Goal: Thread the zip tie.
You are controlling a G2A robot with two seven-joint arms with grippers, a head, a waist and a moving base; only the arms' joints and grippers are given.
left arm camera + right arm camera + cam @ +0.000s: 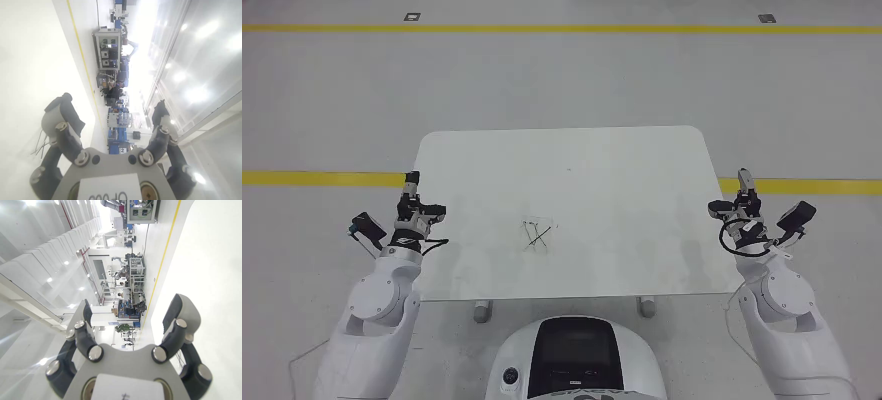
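Top view, near to far. At the lower left of the frame we found the left gripper [412, 181] just off the left edge of the tabletop [622, 170], pointing away from the robot. At the lower right, the right gripper [745, 178] sat just off the right edge in a mirrored pose.

In the left wrist view we saw the left gripper [113, 99] with its two fingers spread wide and nothing between them. The right wrist view showed the right gripper [130, 299] equally wide open and empty.

The zip ties [537, 234] lay flat on the tabletop slightly left of the frame's centre, as a small cluster of thin dark strands crossing one another. They were well apart from both grippers and roughly between them. We could not count the strands.

The same zip ties [40, 144] appeared in the left wrist view on the white tabletop [28, 66] beyond one finger, and faintly [179, 359] in the right wrist view beside a finger.

Beyond the tabletop, one yellow floor line [322, 178] crossed mid-frame and a second yellow line [562, 28] ran along the top.
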